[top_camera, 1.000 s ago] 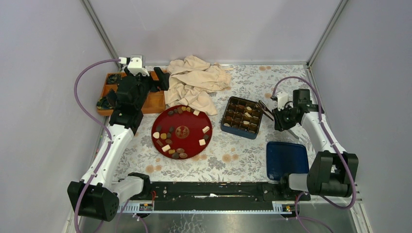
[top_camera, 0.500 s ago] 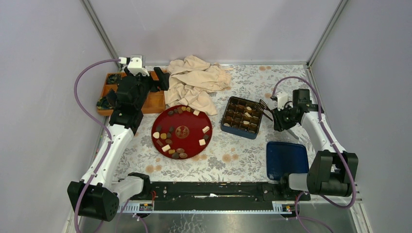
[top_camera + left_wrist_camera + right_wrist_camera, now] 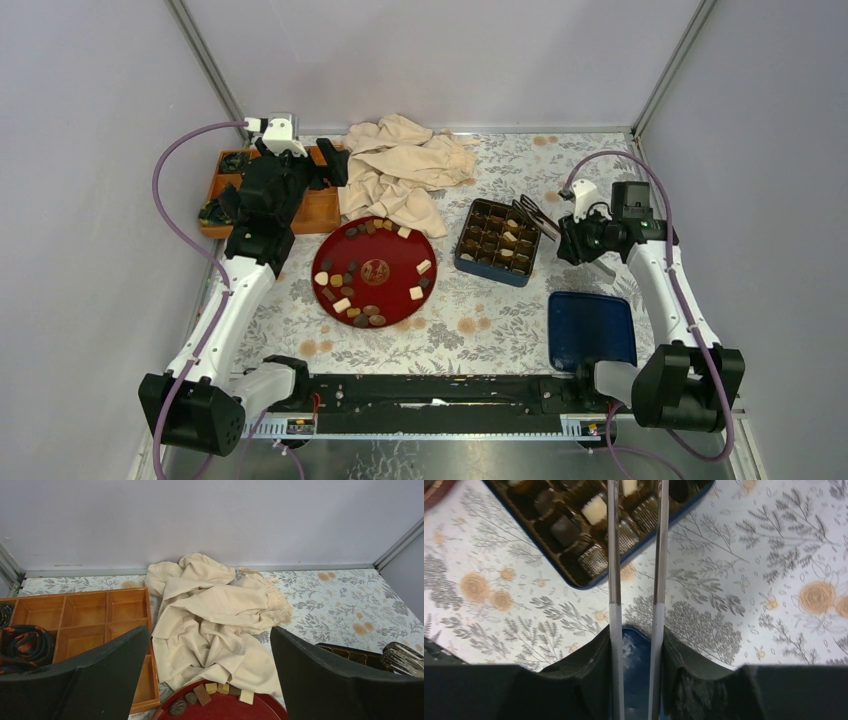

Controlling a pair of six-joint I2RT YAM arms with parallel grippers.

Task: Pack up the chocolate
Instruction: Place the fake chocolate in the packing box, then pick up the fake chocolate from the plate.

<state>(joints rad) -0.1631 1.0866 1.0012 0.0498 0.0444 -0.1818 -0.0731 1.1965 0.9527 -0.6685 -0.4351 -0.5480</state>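
On my feed the right gripper (image 3: 636,642) is clamped on a pair of metal tongs (image 3: 613,555), its fingers pressed against the two arms. The arms run forward with a gap between them, out over the far right corner of the chocolate box (image 3: 488,270). Their tips are cut off in the wrist view and too small from above, so I cannot tell whether they carry anything.

The chocolate (image 3: 342,304) is split. Most pieces, dark, light brown and cream, lie scattered on the red plate (image 3: 395,290) just left of the box. A few already sit in the box's compartments, mostly away from its right side.

The left gripper (image 3: 210,630) is spread wide with nothing between its fingers. It hangs well to the left of the box and farther back, over the edge of a crumpled cream cloth (image 3: 400,165). A wooden divided tray (image 3: 318,212) lies farther left of the box. The blue lid (image 3: 591,328) lies nearer me, right of the box.
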